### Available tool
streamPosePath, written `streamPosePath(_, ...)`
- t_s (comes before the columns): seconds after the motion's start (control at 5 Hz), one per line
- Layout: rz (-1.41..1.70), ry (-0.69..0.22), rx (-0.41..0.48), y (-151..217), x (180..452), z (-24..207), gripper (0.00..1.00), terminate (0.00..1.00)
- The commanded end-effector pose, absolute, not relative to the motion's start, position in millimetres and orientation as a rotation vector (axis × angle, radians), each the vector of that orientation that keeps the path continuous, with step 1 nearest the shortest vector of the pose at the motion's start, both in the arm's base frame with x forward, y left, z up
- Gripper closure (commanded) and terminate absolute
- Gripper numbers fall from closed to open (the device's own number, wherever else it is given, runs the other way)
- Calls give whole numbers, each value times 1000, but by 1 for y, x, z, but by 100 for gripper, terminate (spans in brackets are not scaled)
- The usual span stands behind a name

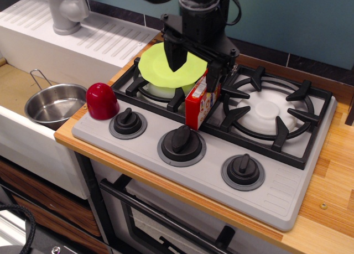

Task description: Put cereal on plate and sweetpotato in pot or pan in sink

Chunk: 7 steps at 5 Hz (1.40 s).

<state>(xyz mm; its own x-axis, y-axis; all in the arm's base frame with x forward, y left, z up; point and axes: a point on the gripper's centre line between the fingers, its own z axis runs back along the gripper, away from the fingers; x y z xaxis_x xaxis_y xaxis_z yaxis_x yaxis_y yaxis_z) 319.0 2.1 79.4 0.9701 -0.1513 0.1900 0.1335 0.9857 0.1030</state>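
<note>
Wooden counter point(332, 176) under grey stove point(276, 182)

A lime-green plate point(163, 66) sits at upper centre of the frame, beside a red cereal box point(198, 102) printed in yellow and white. At left, a glossy dark-red sweetpotato point(102, 100) stands out against the pale grey stove panel point(210, 171), whose knobs point(181, 139) are dark grey. The grates point(276, 113) are black over white burner caps. A shiny steel pot point(54, 103) lies in the tan-floored, white-walled sink point(33, 143). The gripper point(193, 71) is black, the wooden surface point(332, 193) honey-coloured, the wall teal.
</note>
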Motion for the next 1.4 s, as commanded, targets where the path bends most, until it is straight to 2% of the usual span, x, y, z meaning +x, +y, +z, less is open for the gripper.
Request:
streamPosePath(0.0,-102,-233,62,-14,316,57,0,0)
streamPosePath(0.2,-92,-227,60,-21,313,52,0,0)
streamPosePath(0.4,-76,-224,95,-28,314,48,100,0)
streamPosePath(0.6,-82,-220,97,-29,315,50,100,0)
streamPosePath(0.8,-109,-205,99,-23,310,63,100,0)
streamPosePath(1.2,-142,-147,110,-15,312,116,100,0)
